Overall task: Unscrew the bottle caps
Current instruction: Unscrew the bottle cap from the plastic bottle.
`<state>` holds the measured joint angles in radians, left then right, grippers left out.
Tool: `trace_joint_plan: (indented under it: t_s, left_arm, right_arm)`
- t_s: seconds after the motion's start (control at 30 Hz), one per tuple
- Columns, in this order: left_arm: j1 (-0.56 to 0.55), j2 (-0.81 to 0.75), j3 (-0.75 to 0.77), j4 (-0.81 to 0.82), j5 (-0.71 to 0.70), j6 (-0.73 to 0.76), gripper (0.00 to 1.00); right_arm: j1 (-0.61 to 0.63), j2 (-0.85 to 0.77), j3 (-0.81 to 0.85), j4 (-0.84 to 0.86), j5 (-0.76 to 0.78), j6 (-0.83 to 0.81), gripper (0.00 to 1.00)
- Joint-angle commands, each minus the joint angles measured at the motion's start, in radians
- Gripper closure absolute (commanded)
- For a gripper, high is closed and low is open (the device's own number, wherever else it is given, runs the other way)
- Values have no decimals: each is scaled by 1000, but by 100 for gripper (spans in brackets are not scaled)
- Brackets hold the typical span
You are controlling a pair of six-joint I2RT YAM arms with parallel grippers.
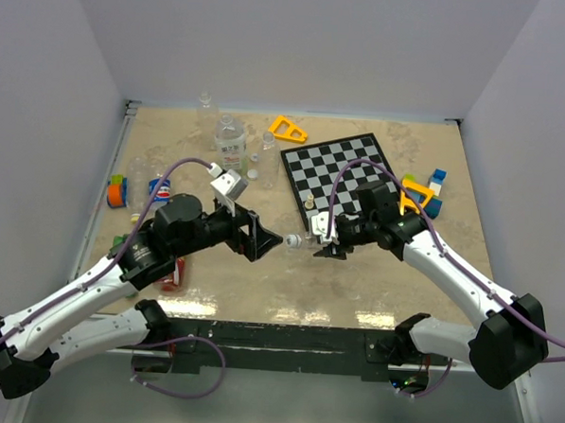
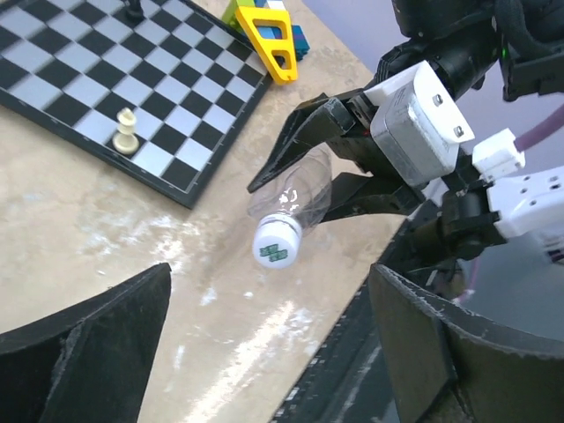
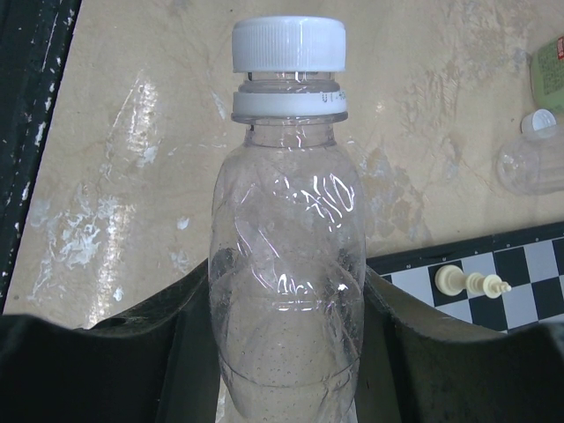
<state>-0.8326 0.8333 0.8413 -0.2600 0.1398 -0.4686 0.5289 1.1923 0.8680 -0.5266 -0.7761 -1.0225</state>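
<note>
- Closest, at the bottom of the top view, both arms leave their bases and reach up-frame over the tabletop (image 1: 354, 296).
- At centre frame, the left end effector (image 1: 262, 237) stands wide apart. In its wrist view the two dark fingers (image 2: 88, 344) fill the lower corners and touch nothing.
- Just past its tips, the white cap (image 1: 290, 239) faces it, clear of both fingers. The left wrist view shows a small green print on the cap's top.
- That cap sits on the neck of the clear bottle (image 1: 302, 241), which is held on its side with the neck pointing to frame left.
- Right of it, the right end effector (image 1: 321, 244) is closed around the bottle's body, one finger pressed to each side. The right wrist view shows this at its lower edge.
- In that same view, a thin strip of neck shows between the cap and the white ring (image 3: 289, 104) under it.
- Farther up and right of centre lies the chessboard (image 1: 346, 172), with a pale chess piece (image 2: 128, 132) standing on it.
- At left, near the frame's edge, lies a blue-labelled bottle (image 1: 159, 188).
- Farthest, at upper left, a labelled bottle (image 1: 229, 142) stands upright, with a smaller clear one (image 1: 206, 103) behind it.
- A yellow triangle (image 1: 287, 128) lies at top centre.
</note>
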Motion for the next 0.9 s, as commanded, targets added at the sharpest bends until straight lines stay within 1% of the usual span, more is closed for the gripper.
trace_joint_plan:
  t_s: [0.0, 0.13, 0.2, 0.3, 0.4, 0.43, 0.47, 0.63, 0.8, 0.87]
  left_arm:
    - [4, -49, 41, 14, -60, 186, 0]
    - [4, -89, 13, 74, -77, 341, 0]
    - [3, -112, -17, 122, -53, 454, 0]
    - [4, -155, -80, 185, 74, 645, 0]
    - [4, -180, -131, 243, 170, 777, 0]
    - [4, -177, -133, 243, 188, 804, 0]
    - [4, -171, -128, 280, 205, 821, 0]
    - [4, -96, -122, 274, 274, 886, 0]
    - [3, -36, -134, 266, 401, 976, 2]
    - [3, -7, -127, 262, 408, 998, 2]
  right_arm:
    - [-1, -5, 2, -10, -5, -10, 85]
    - [-1, -3, 2, -10, -5, -10, 85]
    - [-1, -2, 2, -10, -5, -11, 85]
    - [-3, -3, 2, -15, -8, -16, 85]
    - [-1, 1, 3, -16, -9, -21, 85]
    - [-1, 3, 3, -16, -9, -22, 85]
    - [-1, 4, 5, -18, -9, -24, 85]
    - [-3, 3, 5, -21, -11, -28, 85]
    - [-1, 4, 6, -30, -15, -40, 85]
    - [-1, 9, 9, -39, -18, -48, 85]
